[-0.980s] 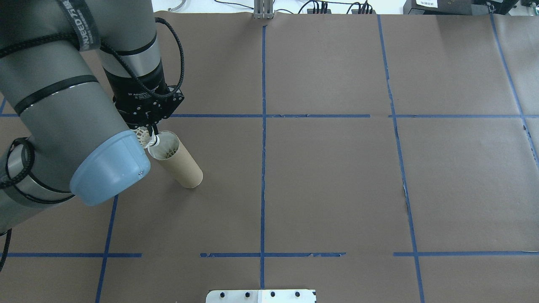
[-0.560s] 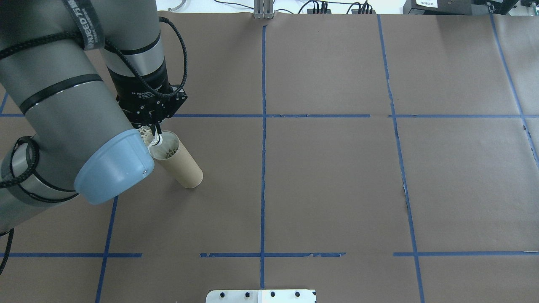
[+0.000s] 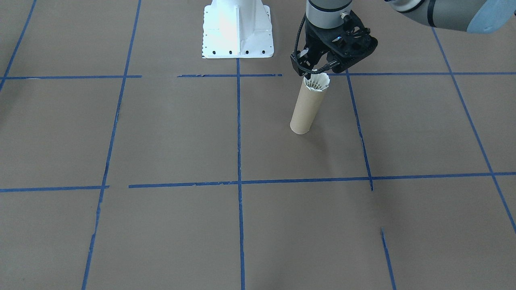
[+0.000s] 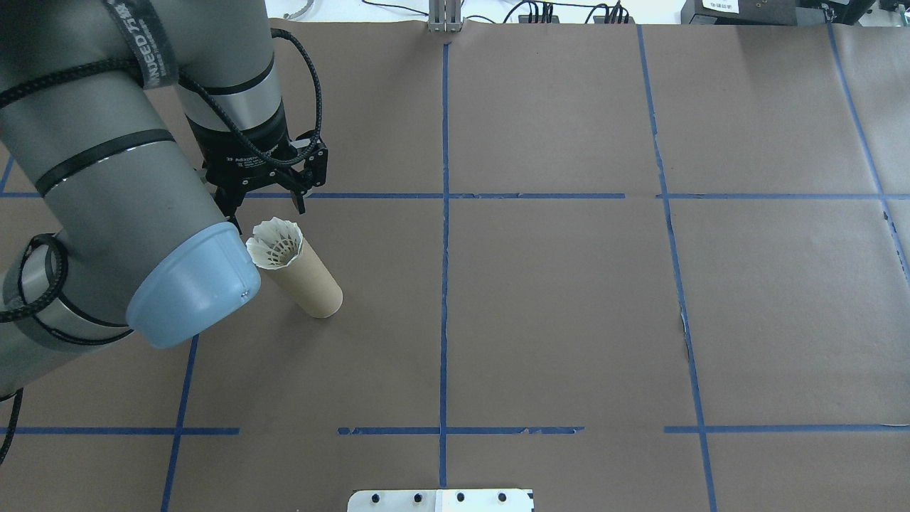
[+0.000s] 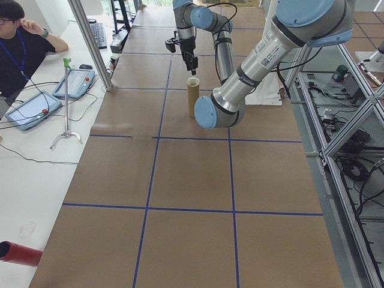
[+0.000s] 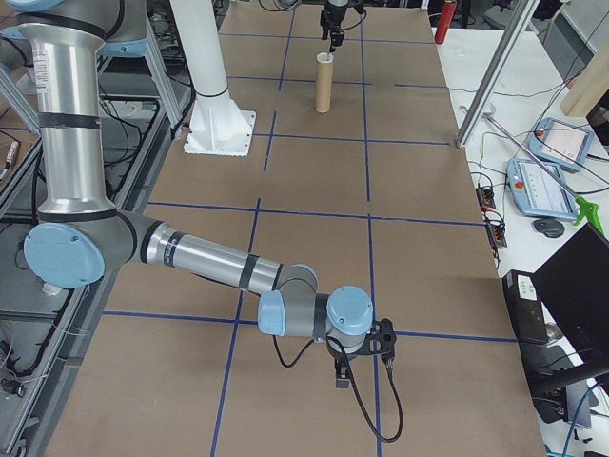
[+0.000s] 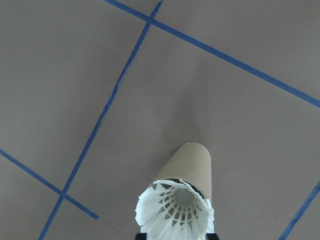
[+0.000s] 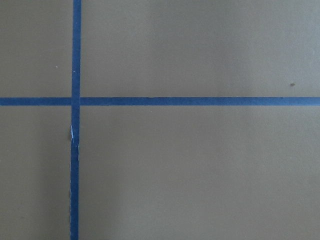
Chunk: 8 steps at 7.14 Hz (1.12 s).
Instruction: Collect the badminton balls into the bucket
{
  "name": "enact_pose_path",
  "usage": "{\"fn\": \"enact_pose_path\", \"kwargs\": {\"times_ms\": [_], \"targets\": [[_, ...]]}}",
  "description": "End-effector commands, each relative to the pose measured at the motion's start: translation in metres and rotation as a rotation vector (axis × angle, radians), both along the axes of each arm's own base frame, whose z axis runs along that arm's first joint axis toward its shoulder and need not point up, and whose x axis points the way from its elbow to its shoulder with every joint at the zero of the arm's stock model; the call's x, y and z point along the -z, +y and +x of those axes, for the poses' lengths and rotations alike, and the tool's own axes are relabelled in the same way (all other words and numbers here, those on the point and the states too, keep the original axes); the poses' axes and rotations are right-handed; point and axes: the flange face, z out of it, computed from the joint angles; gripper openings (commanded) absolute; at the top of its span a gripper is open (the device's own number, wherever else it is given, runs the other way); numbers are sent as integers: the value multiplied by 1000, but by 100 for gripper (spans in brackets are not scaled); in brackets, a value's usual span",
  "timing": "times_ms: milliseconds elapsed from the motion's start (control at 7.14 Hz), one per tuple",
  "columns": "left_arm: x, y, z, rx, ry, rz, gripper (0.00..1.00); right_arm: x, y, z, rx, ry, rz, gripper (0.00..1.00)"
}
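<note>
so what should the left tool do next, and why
Probably lift the left tool straight up and clear. It is open, and the shuttlecock sits in the mouth of the upright cardboard tube, its feather skirt flaring over the rim. No other shuttlecock is visible on the table.

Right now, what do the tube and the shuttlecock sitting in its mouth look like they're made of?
The tube looks like matte tan cardboard: dull, with no shine and a thin wall at the rim. The shuttlecock sitting in its mouth looks white and feathered, with a ribbed, lattice-like skirt; real feather or plastic cannot be told from here. The open left hand hangs above it.
</note>
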Motion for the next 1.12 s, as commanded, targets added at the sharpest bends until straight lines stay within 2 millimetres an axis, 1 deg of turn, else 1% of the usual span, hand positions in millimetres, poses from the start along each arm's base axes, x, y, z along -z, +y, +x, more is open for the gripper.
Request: {"fn": "enact_pose_path", "kwargs": {"times_ms": [0,140,280,420,560,700,840,980], "targets": [[-1,-2,-5,-108,30,103,100,0,0,0,0,0,-1,100],[-14,-9,-16,-196,38,181,100,0,0,0,0,0,1,100],[-32,-40,-56,-193,71,279,100,0,0,0,0,0,-1,100],[-56,-54,-78,-167,88,335,100,0,0,0,0,0,1,100],[-75,-68,-104,-166,85,384,100,0,0,0,0,0,1,100],[-101,-80,-132,-239,72,431,100,0,0,0,0,0,-1,100],[-131,-96,-170,-300,62,472,100,0,0,0,0,0,-1,100],[-167,-115,-208,-335,35,507,100,0,0,0,0,0,-1,100]]}}
